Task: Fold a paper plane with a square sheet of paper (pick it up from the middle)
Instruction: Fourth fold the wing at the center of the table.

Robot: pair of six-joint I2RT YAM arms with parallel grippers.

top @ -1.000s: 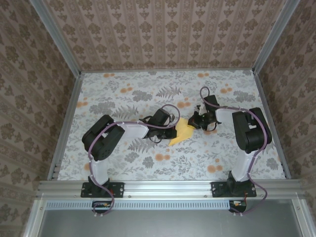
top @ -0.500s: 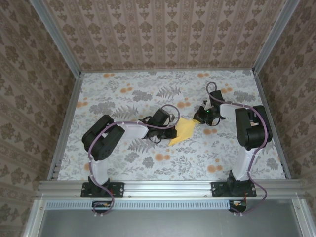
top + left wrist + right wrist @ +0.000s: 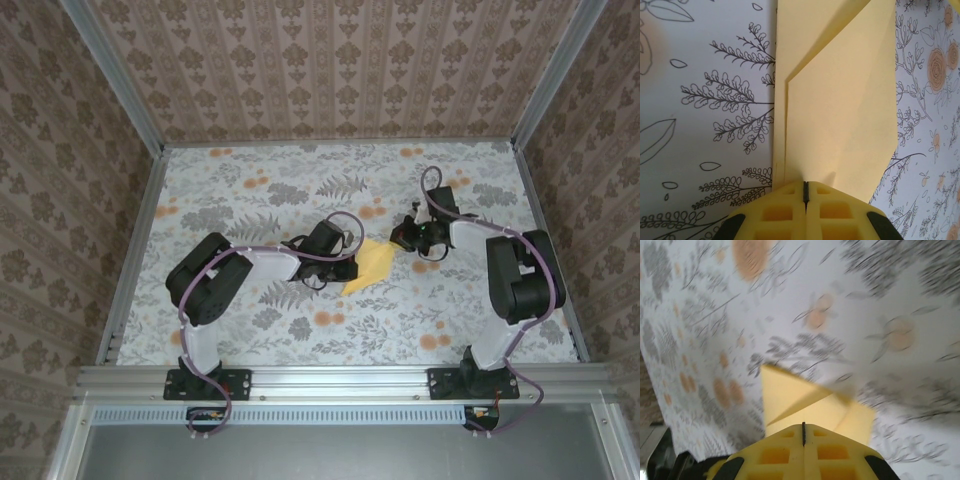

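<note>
The square sheet of paper (image 3: pixel 372 262) lies flat on the floral table, pale yellow and folded, with a diagonal flap across its top (image 3: pixel 840 100). My left gripper (image 3: pixel 352 268) is shut, and its closed tips (image 3: pixel 805 189) pinch the sheet's near edge. My right gripper (image 3: pixel 400 238) is shut and empty. It hangs just right of the sheet and apart from it. The right wrist view is blurred and has the folded sheet (image 3: pixel 790 400) beyond the closed jaws (image 3: pixel 803 432). The paper plane is in view, as the folded sheet.
The table (image 3: pixel 250 190) has a floral cloth with orange flower blotches (image 3: pixel 322 318). Aluminium rails (image 3: pixel 340 378) run along the near edge, and patterned walls (image 3: pixel 340 70) close in the back and both sides.
My right arm has drawn back to the right, away from the sheet, with its elbow swinging outward. The left arm and the sheet have stayed still.
</note>
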